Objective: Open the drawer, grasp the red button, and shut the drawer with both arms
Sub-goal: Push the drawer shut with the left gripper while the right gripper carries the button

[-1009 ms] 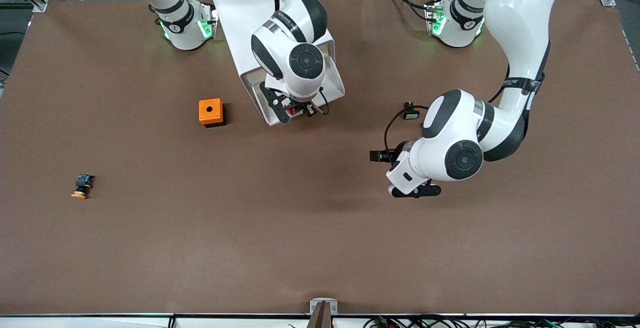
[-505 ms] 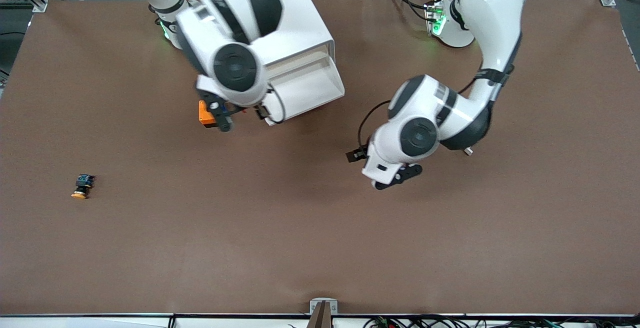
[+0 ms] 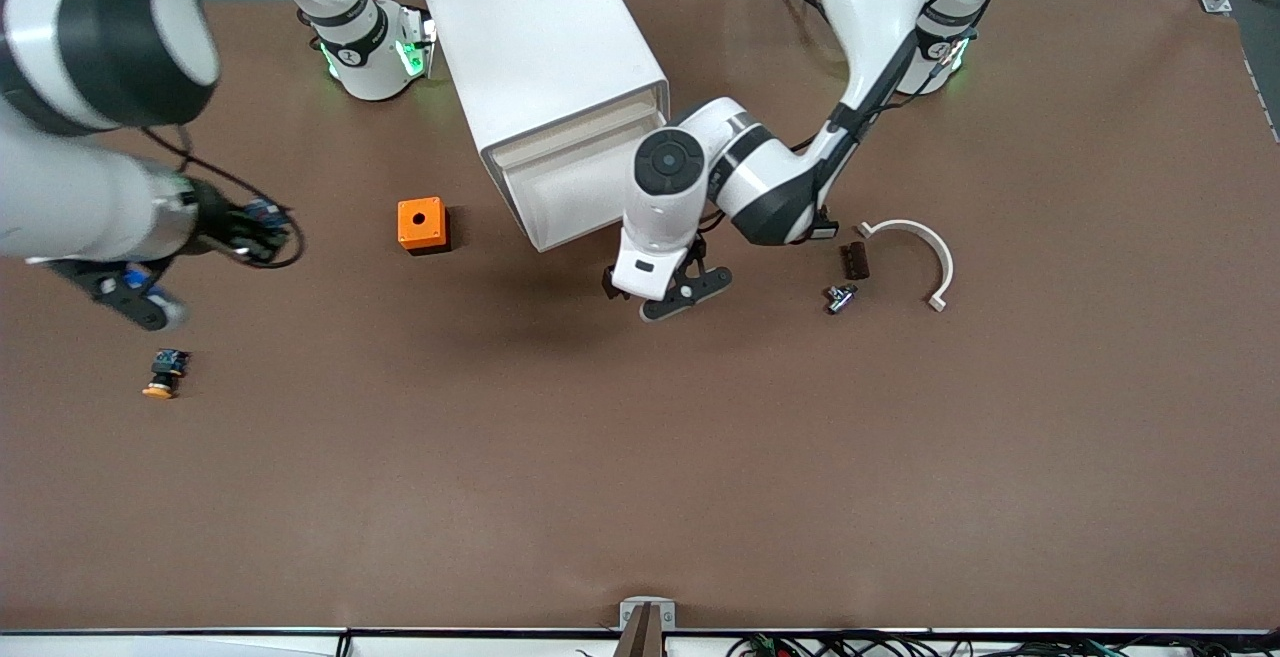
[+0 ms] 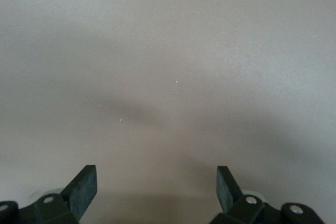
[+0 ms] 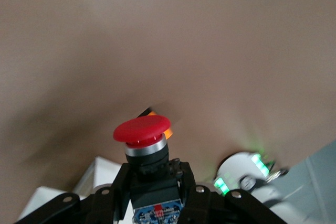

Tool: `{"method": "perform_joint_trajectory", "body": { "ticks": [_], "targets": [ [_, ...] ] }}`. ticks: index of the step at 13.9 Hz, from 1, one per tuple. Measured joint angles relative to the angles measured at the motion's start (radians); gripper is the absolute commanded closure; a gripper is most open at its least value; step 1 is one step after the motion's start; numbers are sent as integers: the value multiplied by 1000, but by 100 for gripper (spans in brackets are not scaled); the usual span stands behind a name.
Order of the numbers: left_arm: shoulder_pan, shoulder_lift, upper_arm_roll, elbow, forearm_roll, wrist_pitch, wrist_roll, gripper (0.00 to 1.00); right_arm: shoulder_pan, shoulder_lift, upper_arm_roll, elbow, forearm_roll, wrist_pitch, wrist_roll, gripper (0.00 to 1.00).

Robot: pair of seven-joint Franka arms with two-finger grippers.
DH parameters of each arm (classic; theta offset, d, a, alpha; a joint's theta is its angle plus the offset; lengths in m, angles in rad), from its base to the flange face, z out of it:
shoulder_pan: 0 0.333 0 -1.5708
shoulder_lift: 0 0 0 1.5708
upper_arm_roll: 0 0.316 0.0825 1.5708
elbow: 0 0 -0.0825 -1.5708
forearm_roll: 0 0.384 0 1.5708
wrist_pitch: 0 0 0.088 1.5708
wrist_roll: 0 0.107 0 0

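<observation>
A: Front view: the left tool [image 3: 672, 289] is hovering by the open drawer [image 3: 570, 192].

B: Left wrist: it is gaping wide, so push squarely. Right wrist: the right tool [image 5: 152, 182] is gripping the button [image 5: 143, 139] (keep clear).

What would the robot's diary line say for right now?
drawer: open | right gripper: holds red button, over table near right arm's end | left gripper: open, empty, in front of drawer
</observation>
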Motion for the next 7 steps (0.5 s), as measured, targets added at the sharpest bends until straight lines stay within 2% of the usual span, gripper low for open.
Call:
{"method": "perform_joint_trajectory", "body": {
  "ticks": [3, 7],
  "targets": [
    [-51, 11, -2, -26, 53, 26, -85, 0, -94, 12, 1, -97, -60, 156, -229, 76],
    [-119, 11, -18, -27, 51, 27, -171, 0, -190, 47, 1, -222, -76, 396, -417, 76]
  ]
}}
